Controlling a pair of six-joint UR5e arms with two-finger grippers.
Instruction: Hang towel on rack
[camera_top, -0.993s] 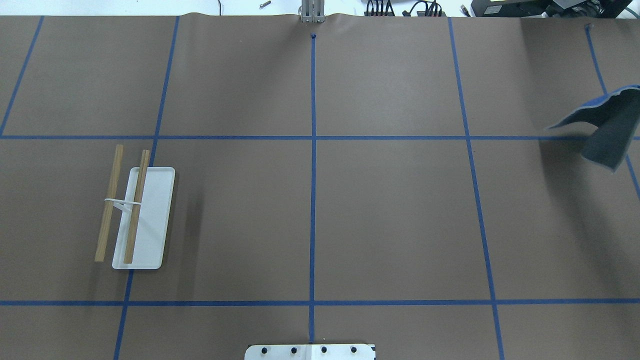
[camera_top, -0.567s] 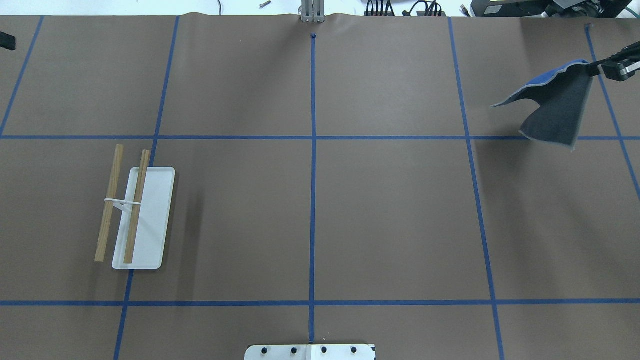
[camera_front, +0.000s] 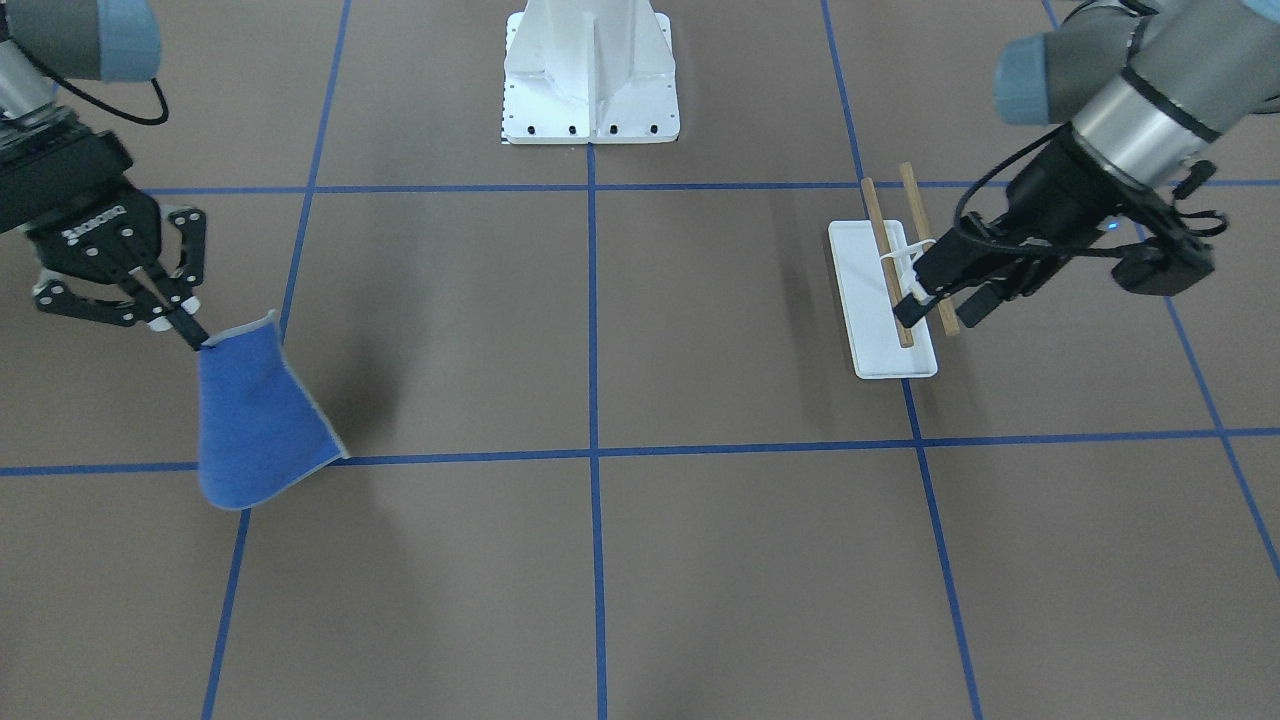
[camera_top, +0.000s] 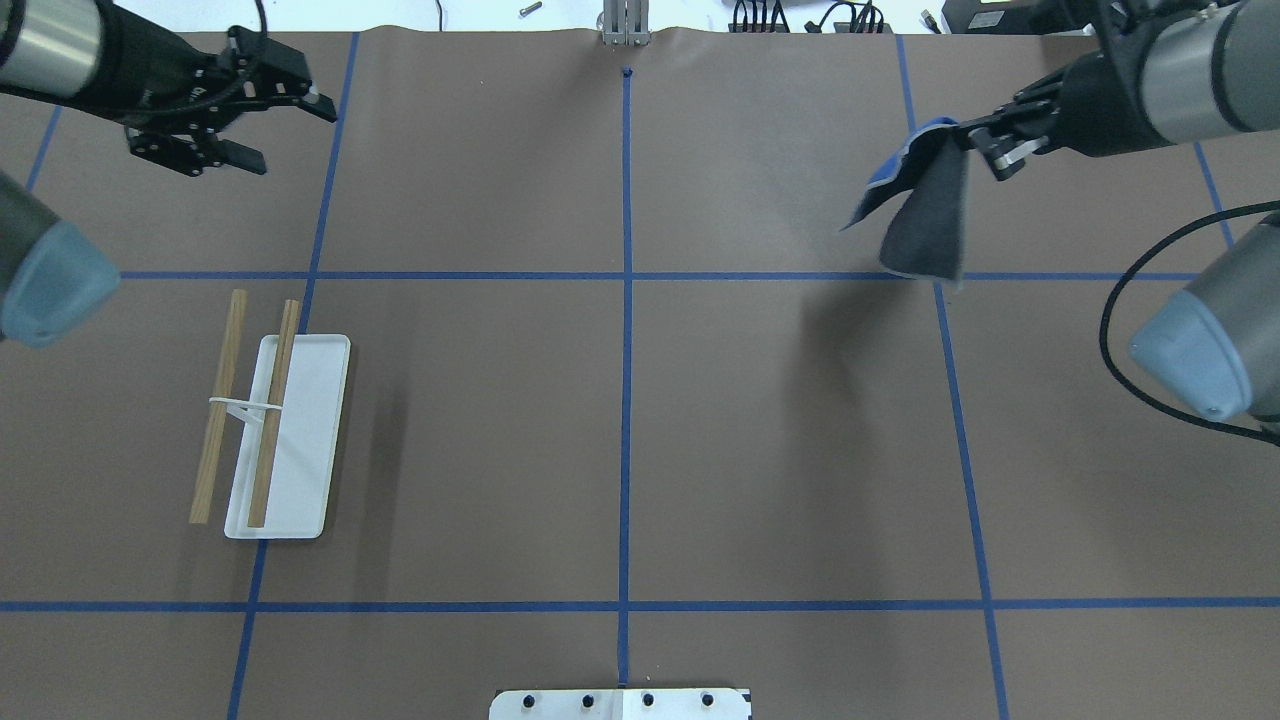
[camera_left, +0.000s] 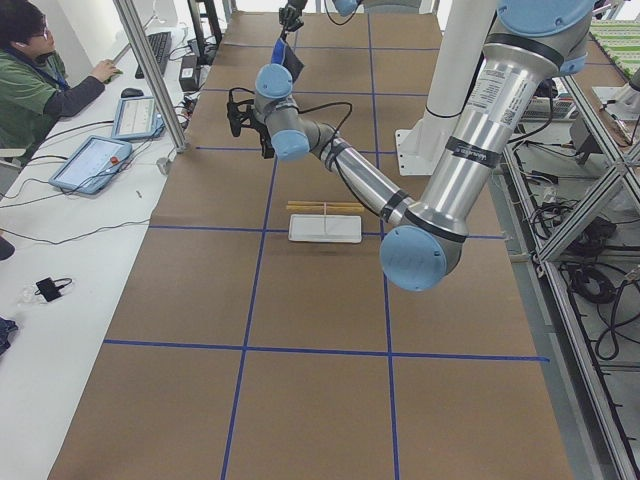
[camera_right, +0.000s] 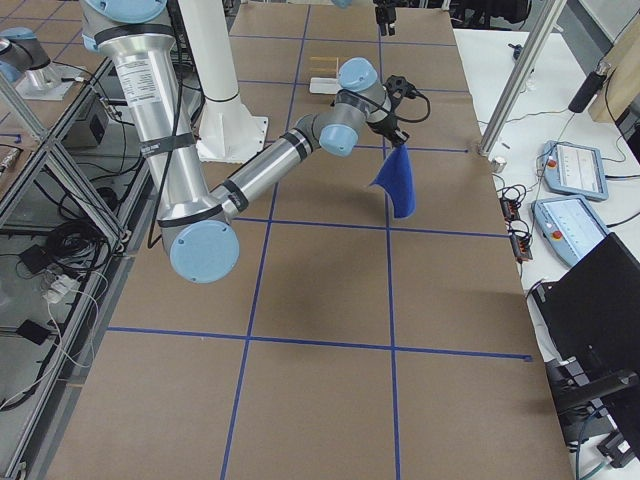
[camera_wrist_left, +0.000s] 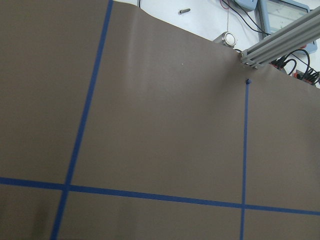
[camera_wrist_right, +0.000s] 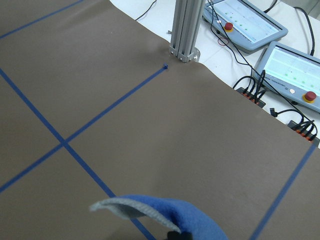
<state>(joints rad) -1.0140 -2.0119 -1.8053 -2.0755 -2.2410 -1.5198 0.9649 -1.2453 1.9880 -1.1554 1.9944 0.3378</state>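
Note:
The royal-blue towel (camera_top: 925, 215) hangs in the air by one corner from my right gripper (camera_top: 975, 135), which is shut on it over the far right of the table. It also shows in the front view (camera_front: 255, 420), below the right gripper (camera_front: 190, 335), and in the right wrist view (camera_wrist_right: 165, 212). The rack (camera_top: 300, 450), a white base with two wooden dowels, stands at the near left. My left gripper (camera_top: 290, 135) is open and empty, raised over the far left, well beyond the rack. In the front view the left gripper (camera_front: 940, 312) overlaps the rack (camera_front: 860, 290).
The white bolted pedestal (camera_front: 590, 80) stands at the robot's side, middle (camera_top: 620, 703). Blue tape lines grid the brown table cover. An operator (camera_left: 30, 80) sits at a side desk with tablets beyond the far edge.
Both arms have come into the overhead view. The right gripper has carried the towel leftward and farther back. The left gripper has entered from the far left.

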